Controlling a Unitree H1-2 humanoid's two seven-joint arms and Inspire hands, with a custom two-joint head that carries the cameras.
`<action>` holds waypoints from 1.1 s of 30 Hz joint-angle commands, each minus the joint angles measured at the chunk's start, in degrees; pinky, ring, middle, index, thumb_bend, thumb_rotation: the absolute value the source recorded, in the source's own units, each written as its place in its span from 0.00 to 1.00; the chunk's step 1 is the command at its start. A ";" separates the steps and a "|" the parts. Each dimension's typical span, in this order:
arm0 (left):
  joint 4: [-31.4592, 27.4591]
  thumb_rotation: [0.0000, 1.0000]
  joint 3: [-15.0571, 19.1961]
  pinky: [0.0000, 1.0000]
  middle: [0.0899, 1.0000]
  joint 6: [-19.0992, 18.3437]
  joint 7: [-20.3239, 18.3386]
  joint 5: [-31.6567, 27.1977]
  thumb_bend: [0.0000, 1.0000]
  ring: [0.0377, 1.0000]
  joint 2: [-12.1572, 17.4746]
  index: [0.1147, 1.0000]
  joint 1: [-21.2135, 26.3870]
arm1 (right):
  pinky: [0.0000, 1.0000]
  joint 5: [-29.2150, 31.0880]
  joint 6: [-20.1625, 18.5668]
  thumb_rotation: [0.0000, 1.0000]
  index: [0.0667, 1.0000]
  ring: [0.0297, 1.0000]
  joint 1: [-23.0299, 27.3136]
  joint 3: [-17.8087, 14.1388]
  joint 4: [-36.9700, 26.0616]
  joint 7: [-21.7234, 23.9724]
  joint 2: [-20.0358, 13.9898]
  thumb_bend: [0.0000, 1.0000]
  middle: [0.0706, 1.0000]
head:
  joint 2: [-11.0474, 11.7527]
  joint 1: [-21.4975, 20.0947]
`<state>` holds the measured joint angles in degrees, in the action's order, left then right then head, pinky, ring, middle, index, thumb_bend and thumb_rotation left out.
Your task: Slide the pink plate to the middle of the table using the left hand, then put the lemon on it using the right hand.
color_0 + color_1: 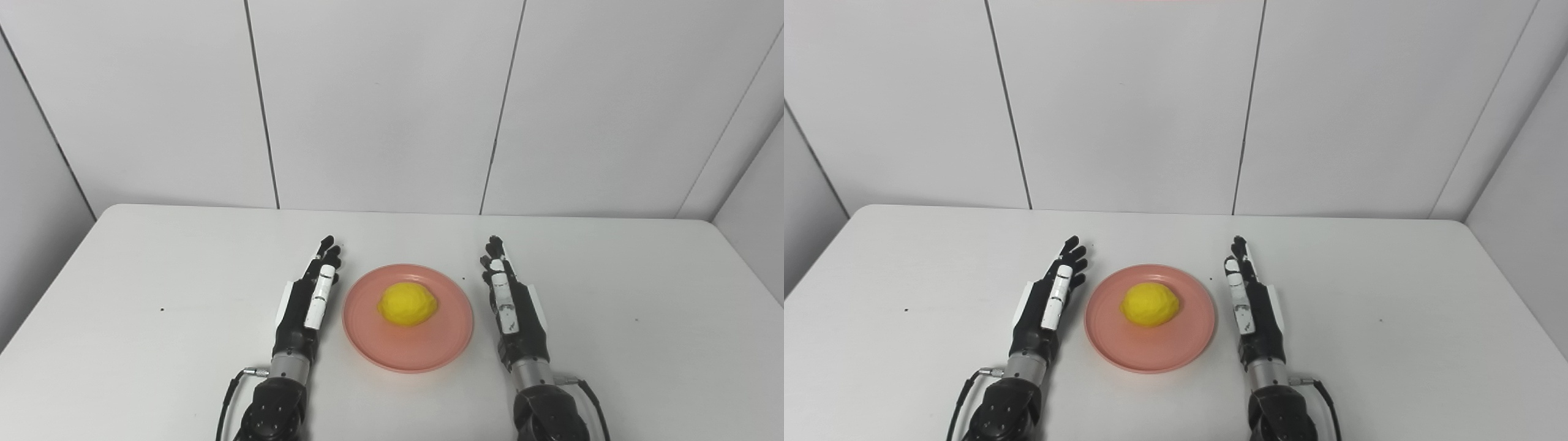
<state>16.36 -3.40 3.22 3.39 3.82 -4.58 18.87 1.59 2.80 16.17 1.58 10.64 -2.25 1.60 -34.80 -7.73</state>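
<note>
**Both hands empty, lemon on plate**

Two hands flank the pink plate (408, 349): left hand (308, 303) just beside its rim, right hand (513, 306) near the other side, fingers spread, holding nothing. Lemon (407, 303) sits mid-plate, between them. Lemon looks light, firm, roll-prone; grip its sides. Plate probably stiff, slides easily. Table (122, 306) edges well apart, open room outward of each hand.

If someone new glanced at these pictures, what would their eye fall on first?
The bright yellow lemon sitting on the pink plate, near the middle of the white table. Next, the black left hand and right hand, open and flanking the plate, one on each side, holding nothing.
</note>
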 commanded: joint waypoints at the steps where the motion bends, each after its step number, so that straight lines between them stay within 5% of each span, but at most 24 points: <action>1: -0.15 1.00 0.18 0.92 0.94 -0.55 1.11 0.91 0.54 0.93 -0.24 0.92 0.35 | 1.00 -0.39 -0.96 1.00 0.99 0.99 0.85 0.29 -3.16 0.81 -0.23 0.68 0.99 | 0.07 0.06; 16: 0.32 1.00 0.56 0.96 0.95 0.47 0.35 0.08 0.53 0.96 -0.22 0.94 0.54 | 1.00 -0.07 -6.31 1.00 0.96 0.98 0.11 -1.80 -7.25 -0.78 1.16 0.66 0.98 | -0.32 -0.08; 33: -0.12 1.00 0.55 0.91 0.93 0.32 -4.07 -3.69 0.50 0.92 0.69 0.93 0.34 | 0.95 -0.73 -4.21 1.00 0.94 0.95 0.96 -1.57 -4.45 -0.89 1.48 0.67 0.96 | -0.32 -0.17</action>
<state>16.40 -2.62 3.31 0.38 0.85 -4.06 18.88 1.12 -3.43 15.11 -0.23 6.87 -3.40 2.93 -35.16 -7.91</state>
